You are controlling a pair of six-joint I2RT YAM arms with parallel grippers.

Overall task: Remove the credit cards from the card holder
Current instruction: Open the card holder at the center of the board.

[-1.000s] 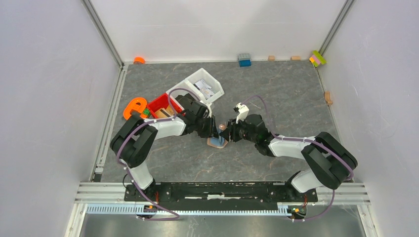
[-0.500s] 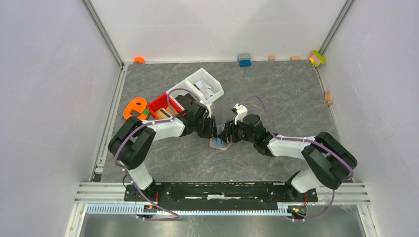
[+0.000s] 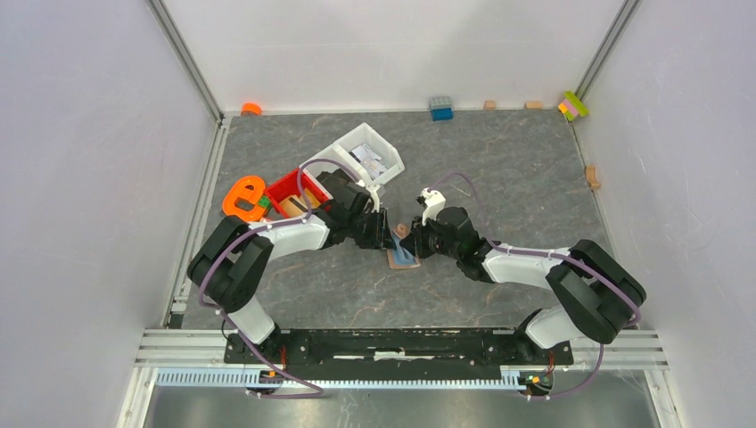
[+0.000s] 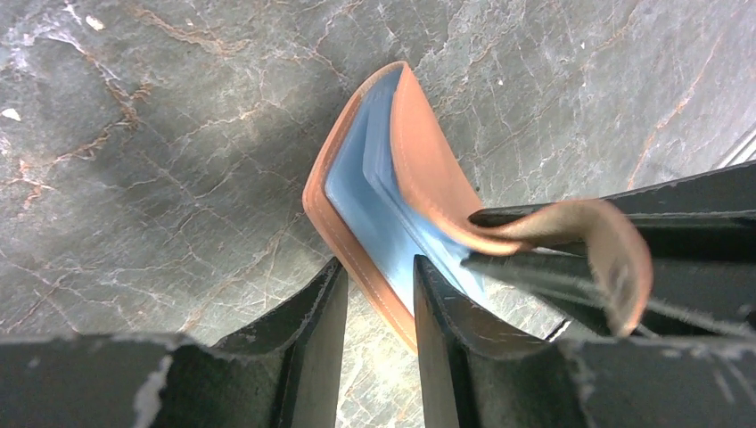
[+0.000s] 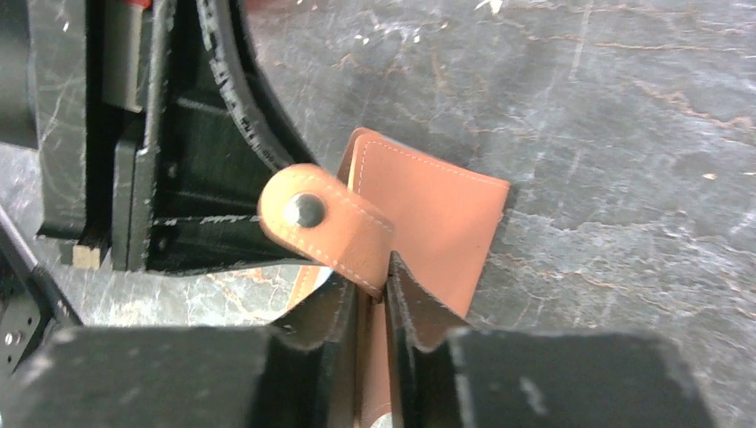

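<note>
Red bin (image 3: pixel 287 185), white tray (image 3: pixel 334 145), orange ring (image 3: pixel 234 207), blue block (image 3: pixel 440 108)

Soft, even overhead light — faint shadows, slight near-edge blur in the wrist views.

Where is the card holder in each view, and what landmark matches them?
Top external: card holder just below centre, a small brown patch.
Left wrist: card holder mid-frame, gaping open, blue card inside.
Right wrist: card holder mid-frame, plain brown outer face showing.
Shared landmark: its closing tab, curled at the right edge in left wrist, centre-left with a metal snap in right wrist; a small tan flap between the grippers from above.
</note>
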